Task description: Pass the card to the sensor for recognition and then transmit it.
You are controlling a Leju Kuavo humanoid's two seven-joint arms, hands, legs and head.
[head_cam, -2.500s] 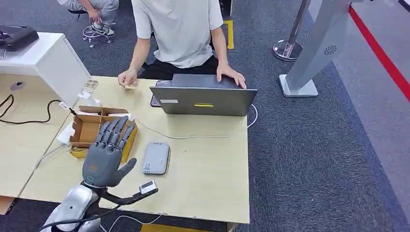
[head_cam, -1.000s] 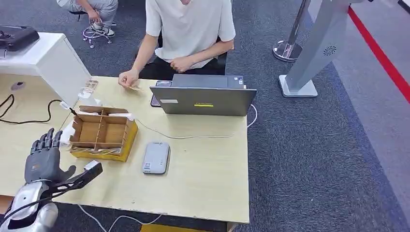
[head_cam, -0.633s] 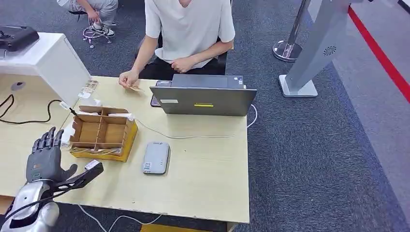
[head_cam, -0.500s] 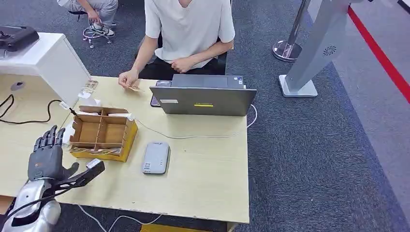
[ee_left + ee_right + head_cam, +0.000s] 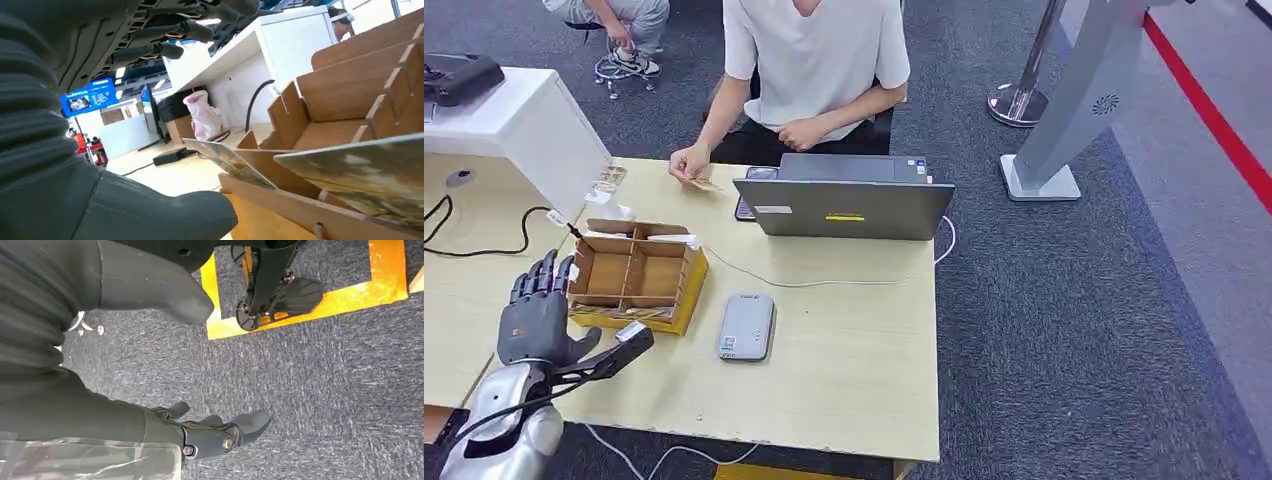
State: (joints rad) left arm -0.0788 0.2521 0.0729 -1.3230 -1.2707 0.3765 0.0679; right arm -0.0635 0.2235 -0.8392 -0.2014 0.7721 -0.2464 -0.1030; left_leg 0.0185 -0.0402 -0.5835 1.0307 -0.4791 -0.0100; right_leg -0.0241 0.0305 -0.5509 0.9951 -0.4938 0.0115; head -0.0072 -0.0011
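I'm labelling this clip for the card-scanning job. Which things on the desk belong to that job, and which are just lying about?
Belong to the job:
- cardboard card box, cards in its near slots
- grey sensor
- left hand, open beside the box
- person's hand, possibly the receiver

Lying about:
- laptop
- white cable
- black cable
- white cabinet

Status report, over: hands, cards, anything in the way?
Left hand open beside the cardboard box, holding nothing. Right hand open above the floor. Cards in the box. Card reader unobstructed.
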